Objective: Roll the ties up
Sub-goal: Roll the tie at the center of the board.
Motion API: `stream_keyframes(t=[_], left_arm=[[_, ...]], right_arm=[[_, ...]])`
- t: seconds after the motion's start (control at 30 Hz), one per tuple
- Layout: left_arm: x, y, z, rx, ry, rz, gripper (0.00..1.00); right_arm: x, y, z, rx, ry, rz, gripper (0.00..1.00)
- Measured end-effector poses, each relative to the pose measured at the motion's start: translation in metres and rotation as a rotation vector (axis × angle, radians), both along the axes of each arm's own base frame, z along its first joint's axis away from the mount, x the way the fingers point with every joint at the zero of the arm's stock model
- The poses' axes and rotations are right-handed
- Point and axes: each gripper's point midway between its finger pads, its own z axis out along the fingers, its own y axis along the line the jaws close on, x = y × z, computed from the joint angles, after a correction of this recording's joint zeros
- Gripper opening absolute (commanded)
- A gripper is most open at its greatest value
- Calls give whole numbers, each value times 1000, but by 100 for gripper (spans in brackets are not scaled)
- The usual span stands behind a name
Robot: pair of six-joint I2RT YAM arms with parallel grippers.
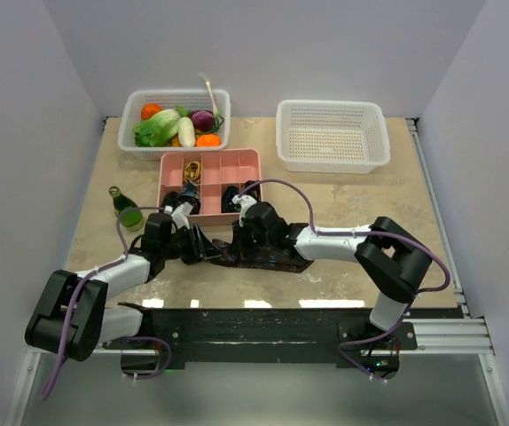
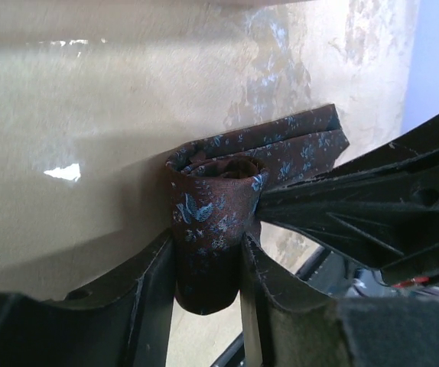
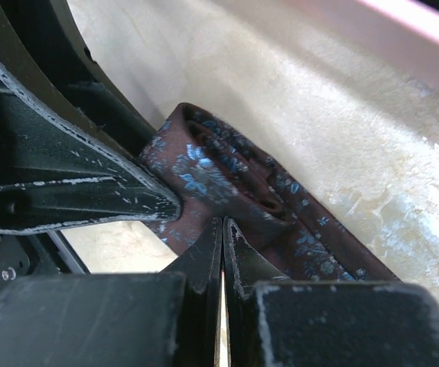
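Left tool point(image 2: 208, 264) clenched on the rolled end of the tie point(image 2: 213, 210). Right tool point(image 3: 223, 241): fingers pressed together against the tie's flat strip; cannot tell if fabric is pinched. Tie lies mid-front on the desk point(image 1: 352, 222), just before the pink tray point(image 1: 212, 169).

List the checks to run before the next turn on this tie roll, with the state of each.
1. Left gripper holds the coil: ok, clamped between its fingers.
2. Coil compact: ok.
3. Right gripper pinching fabric: cannot tell; its fingers are together at the tie.
4. Unrolled tail flat on the table: ok where visible.
5. Green bottle clear of the left arm: cannot tell; close beside it.
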Motion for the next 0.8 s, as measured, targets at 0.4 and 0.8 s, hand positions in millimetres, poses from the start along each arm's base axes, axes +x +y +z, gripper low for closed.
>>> stream_keyframes(t=[0.4, 0.8], left_arm=[[18, 3, 15, 280, -26, -37, 33], [22, 13, 20, 501, -13, -63, 32]], right_arm=[[6, 5, 4, 2, -14, -4, 1], [10, 13, -7, -13, 0, 0, 1]])
